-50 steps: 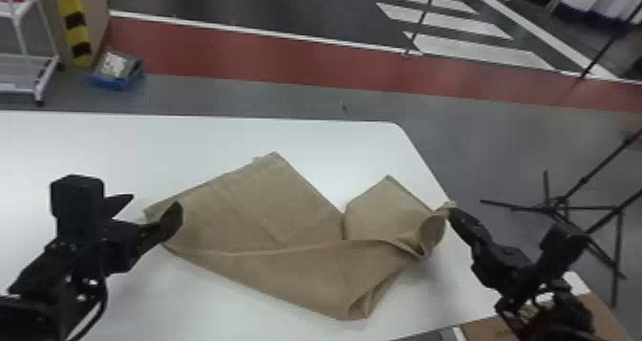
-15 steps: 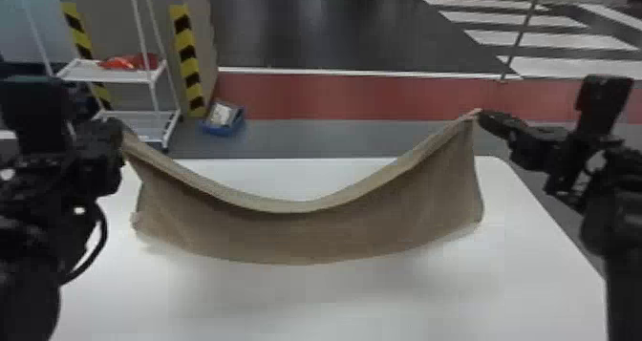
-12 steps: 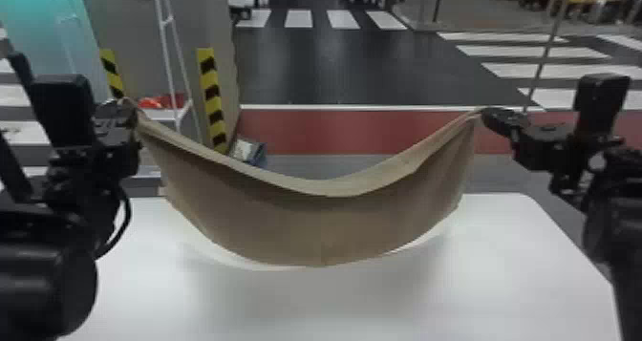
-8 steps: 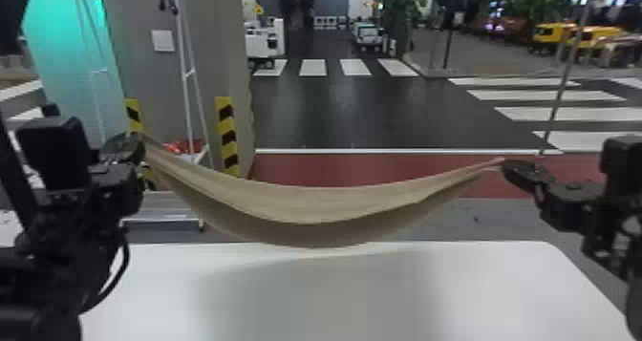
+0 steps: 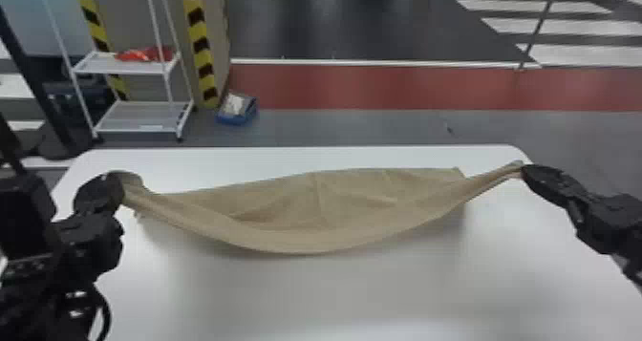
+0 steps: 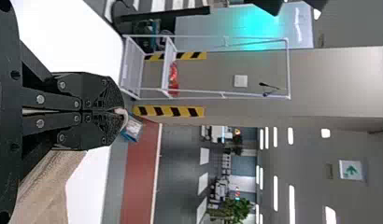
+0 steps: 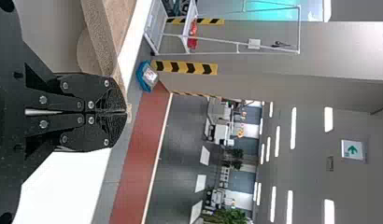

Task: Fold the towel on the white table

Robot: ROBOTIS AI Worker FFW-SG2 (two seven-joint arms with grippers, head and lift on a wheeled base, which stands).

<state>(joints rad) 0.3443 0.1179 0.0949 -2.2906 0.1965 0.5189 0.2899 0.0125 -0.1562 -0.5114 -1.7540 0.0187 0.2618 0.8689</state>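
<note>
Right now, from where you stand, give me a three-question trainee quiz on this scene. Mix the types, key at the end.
1. True or false: the left end effector and the right end effector are both shut on the towel.
2. Between them, the towel's held edge:
A) sags
B) is pulled straight
C) is rolled up
3. Fill in: beyond the table, the white rack stands toward the robot's ____.

Key: 1 true; 2 A; 3 left.
</note>
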